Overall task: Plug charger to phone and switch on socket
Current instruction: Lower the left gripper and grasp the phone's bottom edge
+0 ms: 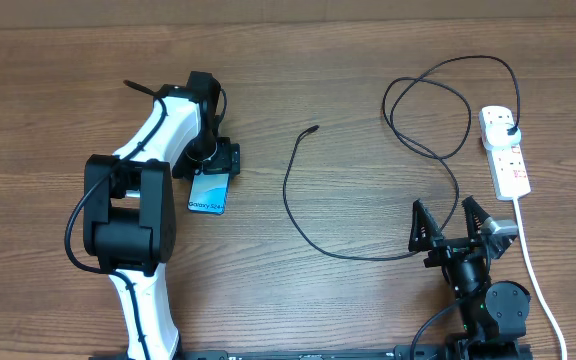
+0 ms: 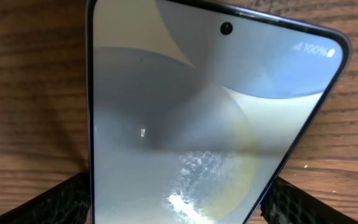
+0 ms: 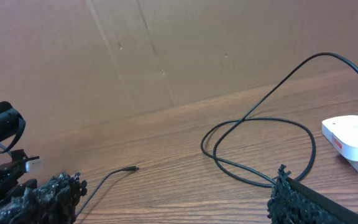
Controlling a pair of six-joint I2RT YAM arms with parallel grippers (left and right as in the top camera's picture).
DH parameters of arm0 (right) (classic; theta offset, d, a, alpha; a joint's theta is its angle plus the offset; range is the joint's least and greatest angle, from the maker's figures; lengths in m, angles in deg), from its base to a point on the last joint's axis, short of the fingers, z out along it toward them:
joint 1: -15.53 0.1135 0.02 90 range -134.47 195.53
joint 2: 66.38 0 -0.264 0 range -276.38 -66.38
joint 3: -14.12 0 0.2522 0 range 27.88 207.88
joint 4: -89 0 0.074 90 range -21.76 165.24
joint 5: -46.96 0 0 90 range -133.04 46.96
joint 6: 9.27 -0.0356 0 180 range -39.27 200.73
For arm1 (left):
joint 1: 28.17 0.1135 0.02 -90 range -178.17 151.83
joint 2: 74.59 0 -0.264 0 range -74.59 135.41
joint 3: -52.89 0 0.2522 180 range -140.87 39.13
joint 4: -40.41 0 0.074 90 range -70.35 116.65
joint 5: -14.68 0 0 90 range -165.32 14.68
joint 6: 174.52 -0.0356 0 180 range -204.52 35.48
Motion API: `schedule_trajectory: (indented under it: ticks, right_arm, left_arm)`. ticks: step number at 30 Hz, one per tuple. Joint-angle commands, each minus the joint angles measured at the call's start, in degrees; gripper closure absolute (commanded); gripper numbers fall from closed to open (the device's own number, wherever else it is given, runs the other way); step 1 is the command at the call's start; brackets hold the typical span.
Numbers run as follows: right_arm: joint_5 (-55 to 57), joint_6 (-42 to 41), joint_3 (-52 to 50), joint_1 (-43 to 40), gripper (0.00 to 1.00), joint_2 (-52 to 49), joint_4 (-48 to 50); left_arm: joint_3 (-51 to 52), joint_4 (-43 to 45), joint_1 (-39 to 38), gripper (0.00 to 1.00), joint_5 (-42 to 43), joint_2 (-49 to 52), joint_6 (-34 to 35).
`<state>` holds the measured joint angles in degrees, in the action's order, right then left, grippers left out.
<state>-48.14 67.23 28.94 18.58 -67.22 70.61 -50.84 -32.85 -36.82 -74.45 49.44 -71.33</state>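
Observation:
The phone (image 1: 208,190) lies on the wooden table with its light blue screen up; it fills the left wrist view (image 2: 185,112). My left gripper (image 1: 215,160) sits over its far end, and its fingers (image 2: 176,208) press both long edges. The charger's thin black cable (image 1: 298,215) loops across the middle. Its connector tip (image 1: 313,128) lies free on the table, also seen in the right wrist view (image 3: 131,168). Its black plug (image 1: 509,128) sits in the white socket (image 1: 505,150). My right gripper (image 1: 451,232) is open and empty near the front, and the cable (image 3: 260,121) lies ahead of it.
The socket's thick white cord (image 1: 533,270) runs down the right side to the front edge, close to my right arm. The socket's end shows in the right wrist view (image 3: 353,137). A brown cardboard wall (image 3: 166,50) stands behind the table.

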Motion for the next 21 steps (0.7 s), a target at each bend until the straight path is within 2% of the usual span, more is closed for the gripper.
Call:
schedule_trajectory:
  ticks: [1, 7, 14, 16, 19, 21]
  right_arm:
    - [0.39, -0.04, -0.61, 0.15, 0.00, 0.68, 0.22]
    - [0.39, -0.04, -0.61, 0.15, 0.00, 0.68, 0.22]
    - [0.39, -0.04, -0.61, 0.15, 0.00, 0.68, 0.20]
    - [0.39, -0.04, -0.61, 0.15, 0.00, 0.68, 0.22]
    - [0.39, -0.04, -0.61, 0.15, 0.00, 0.68, 0.22]
    - [0.39, -0.04, -0.61, 0.15, 0.00, 0.68, 0.22]
  left_arm:
    - [1.77, -0.72, -0.39, 0.10, 1.44, 1.22, 1.36]
    - [1.77, 0.24, -0.39, 0.06, 1.46, 1.22, -10.82]
    - [1.77, -0.04, -0.39, 0.09, 2.36, 1.22, -17.62]
    - [1.77, 0.09, -0.39, 0.12, 2.36, 1.22, -17.97]
    - [1.77, 0.26, -0.39, 0.30, 2.60, 1.22, -17.38]
    - [1.77, 0.42, -0.39, 0.32, 3.19, 1.22, -16.02]
